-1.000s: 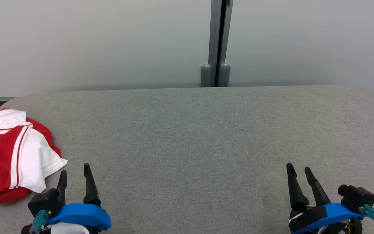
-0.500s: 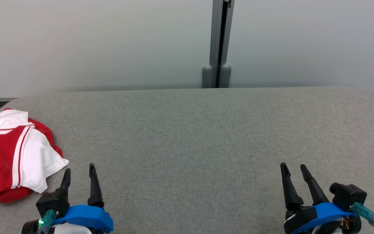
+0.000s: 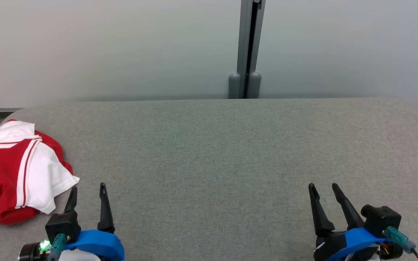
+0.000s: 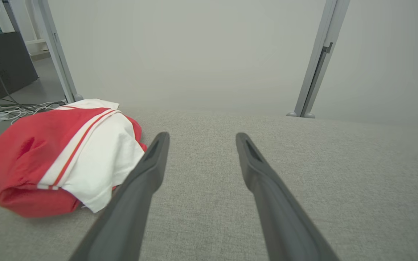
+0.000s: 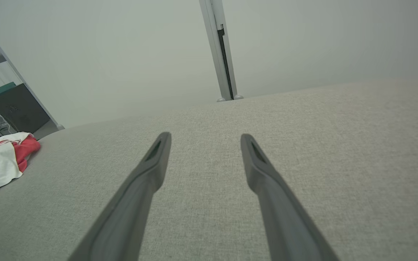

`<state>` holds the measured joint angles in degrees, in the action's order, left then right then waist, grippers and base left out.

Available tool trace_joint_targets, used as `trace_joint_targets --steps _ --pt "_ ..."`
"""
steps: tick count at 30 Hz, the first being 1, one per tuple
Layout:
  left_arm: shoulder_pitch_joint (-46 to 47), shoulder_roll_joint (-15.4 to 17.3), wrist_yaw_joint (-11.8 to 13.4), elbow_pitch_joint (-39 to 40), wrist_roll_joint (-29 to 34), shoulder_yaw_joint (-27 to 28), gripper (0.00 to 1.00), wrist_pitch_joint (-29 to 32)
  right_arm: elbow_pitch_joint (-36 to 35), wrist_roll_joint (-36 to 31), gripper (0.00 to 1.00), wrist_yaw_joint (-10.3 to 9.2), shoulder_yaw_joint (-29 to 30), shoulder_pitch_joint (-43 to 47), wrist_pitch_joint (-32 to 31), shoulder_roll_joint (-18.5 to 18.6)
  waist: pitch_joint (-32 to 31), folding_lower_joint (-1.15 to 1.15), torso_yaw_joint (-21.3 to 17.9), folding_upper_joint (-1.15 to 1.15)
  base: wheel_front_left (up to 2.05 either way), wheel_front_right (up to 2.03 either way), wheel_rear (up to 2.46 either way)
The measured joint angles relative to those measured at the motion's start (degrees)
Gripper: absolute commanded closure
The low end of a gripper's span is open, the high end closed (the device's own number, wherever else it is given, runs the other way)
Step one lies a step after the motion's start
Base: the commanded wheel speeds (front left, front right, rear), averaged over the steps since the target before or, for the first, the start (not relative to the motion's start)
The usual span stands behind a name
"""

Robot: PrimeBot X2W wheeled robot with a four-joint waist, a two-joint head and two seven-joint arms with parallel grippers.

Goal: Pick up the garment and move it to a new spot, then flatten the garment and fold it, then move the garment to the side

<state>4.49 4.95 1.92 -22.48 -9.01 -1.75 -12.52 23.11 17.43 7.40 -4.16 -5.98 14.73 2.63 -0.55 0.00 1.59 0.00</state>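
Both wide open, empty — left tool point(image 3: 88, 187), right tool point(image 3: 322, 185); pick-up first, so left must reach the garment point(image 3: 9, 174).

I see soft, even light over the grey woven fabric tabletop point(image 3: 209, 145). A thin shadow edges the crumpled red-and-white garment point(image 3: 13, 174) at that tabletop's left end. In my wrist views the long dark fingers point(image 4: 140, 181) blur close up, and the grey upright post point(image 4: 318, 58) behind the tabletop leans.
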Motion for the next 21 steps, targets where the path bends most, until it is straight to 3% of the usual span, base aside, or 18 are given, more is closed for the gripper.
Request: trace_joint_targets --steps 21 --pt "-0.64 0.73 0.82 0.59 -0.60 0.04 0.00 -0.20 1.30 -1.66 0.00 0.01 0.57 -0.51 0.29 0.03 -0.40 0.00 -0.28 0.00 0.00 0.00 0.00"
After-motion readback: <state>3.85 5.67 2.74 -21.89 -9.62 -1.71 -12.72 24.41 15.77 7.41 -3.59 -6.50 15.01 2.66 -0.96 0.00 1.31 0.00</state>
